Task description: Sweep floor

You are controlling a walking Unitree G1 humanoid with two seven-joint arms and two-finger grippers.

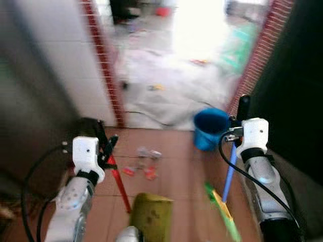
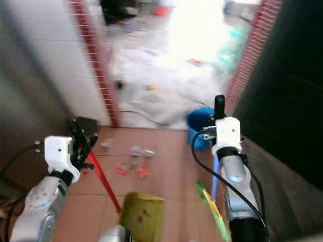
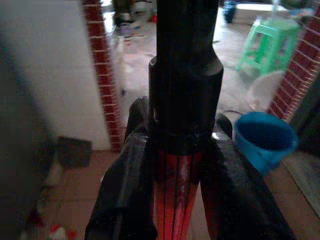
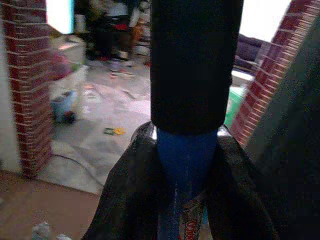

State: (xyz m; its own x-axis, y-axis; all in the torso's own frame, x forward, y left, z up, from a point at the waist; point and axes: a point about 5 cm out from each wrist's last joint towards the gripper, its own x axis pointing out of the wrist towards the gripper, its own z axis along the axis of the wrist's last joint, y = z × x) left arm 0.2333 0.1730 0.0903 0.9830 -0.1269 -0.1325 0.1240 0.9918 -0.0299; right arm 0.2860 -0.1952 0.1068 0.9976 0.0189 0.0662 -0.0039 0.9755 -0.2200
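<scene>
**Inspector:** Terracotta tile floor (image 1: 171, 166), doorway ahead. Holdings?

**Assistant:** Left gripper (image 1: 108, 151) clamps the red dustpan handle (image 1: 120, 184). Litter scraps (image 1: 144, 164) lie ahead between the grippers. Right gripper (image 1: 236, 132) clamps the blue broom handle (image 1: 229, 174), bristles (image 1: 224, 212) below it, likely ready to sweep.

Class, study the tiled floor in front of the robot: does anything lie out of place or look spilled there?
Yes. Small scraps of litter, red and pale bits, lie scattered on the red tile floor between the red-handled tool in the left gripper and the blue bucket. More debris dots the pale floor beyond the doorway.
</scene>
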